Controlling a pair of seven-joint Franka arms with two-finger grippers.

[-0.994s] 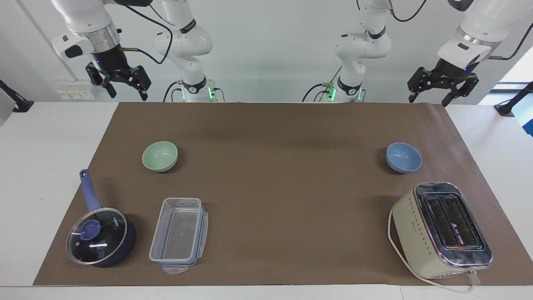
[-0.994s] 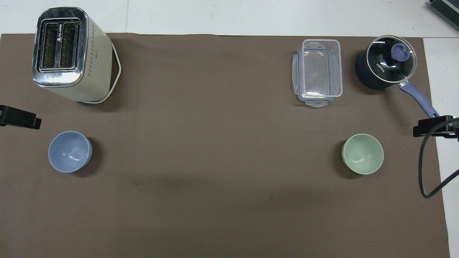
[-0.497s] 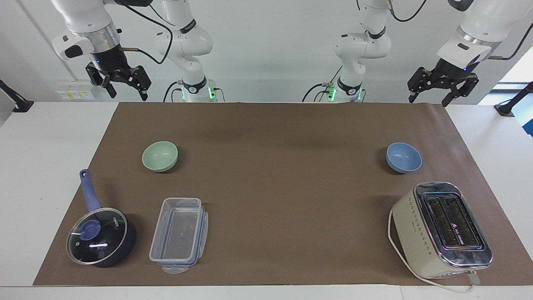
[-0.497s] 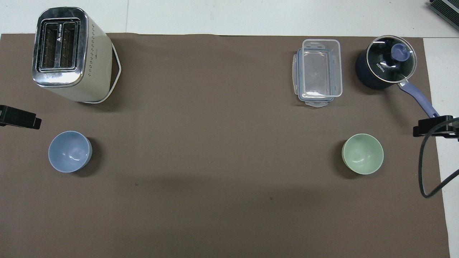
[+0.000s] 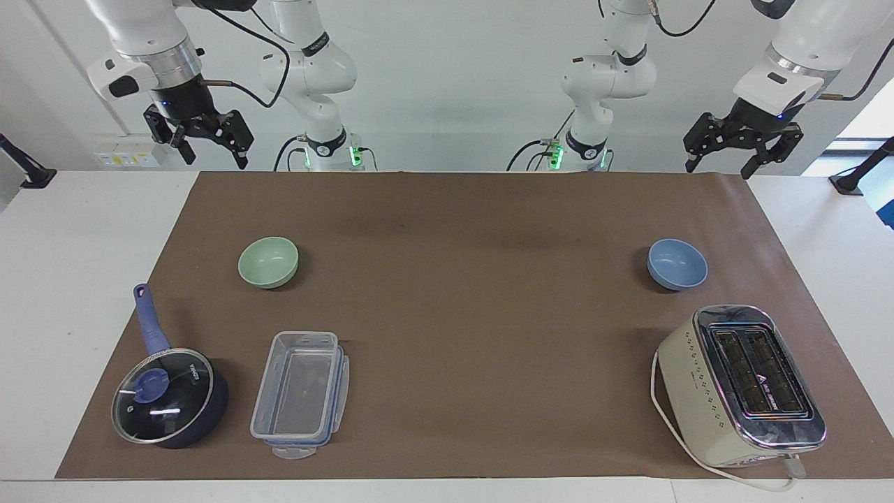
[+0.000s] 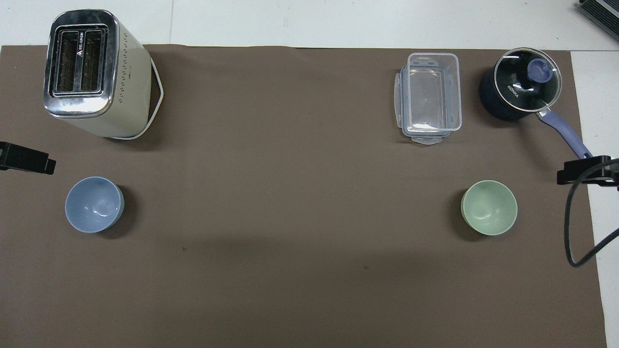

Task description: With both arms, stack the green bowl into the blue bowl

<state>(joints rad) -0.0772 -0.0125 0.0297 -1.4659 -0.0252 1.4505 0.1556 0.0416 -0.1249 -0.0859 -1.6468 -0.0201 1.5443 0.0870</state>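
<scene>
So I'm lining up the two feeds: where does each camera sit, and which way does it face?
Facing view: high across the table, looking at the robots; both arms show, left pincer and right pincer open, raised, waiting.
Overhead view: above the robots' end, looking steeply down; only black pincer tips at the edges.
Shared: green bowl, blue bowl, toaster, half a turn apart.

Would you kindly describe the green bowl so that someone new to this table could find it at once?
Start at the brown mat and go to the right arm's end. There, nearer to the robots than the clear plastic container and the lidded saucepan, stands the green bowl, upright and empty. It alone is pale mint; its twin, the blue bowl, sits at the left arm's end.
</scene>
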